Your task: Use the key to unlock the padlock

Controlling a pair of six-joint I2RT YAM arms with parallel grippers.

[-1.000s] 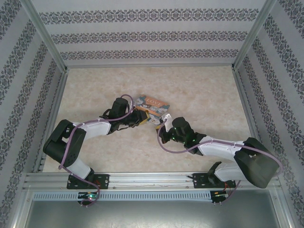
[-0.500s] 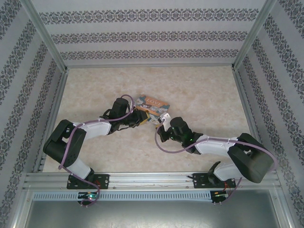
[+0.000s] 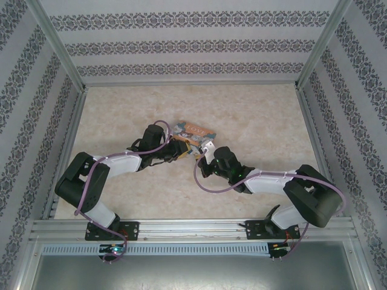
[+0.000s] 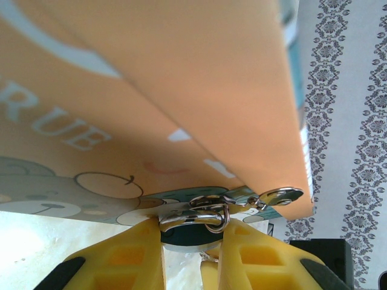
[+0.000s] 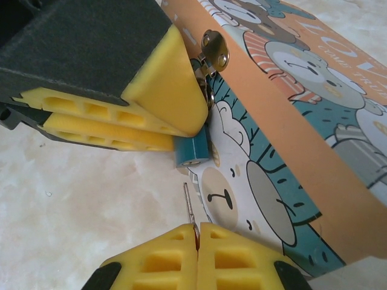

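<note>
At the cartoon tin's [image 5: 314, 139] hasp [image 5: 214, 51], the left end effector [image 4: 192, 231] is clamped on the teal padlock [image 5: 192, 151]. Just below the tin's front, the right end effector [image 5: 197, 234] pinches the key [image 5: 189, 205], whose tip is near the padlock's base, not touching.

A pale, marbled bench [image 3: 260, 115] carries an orange-and-blue cartoon tin [image 3: 195, 129], lying just toward 12 o'clock from its middle.
</note>
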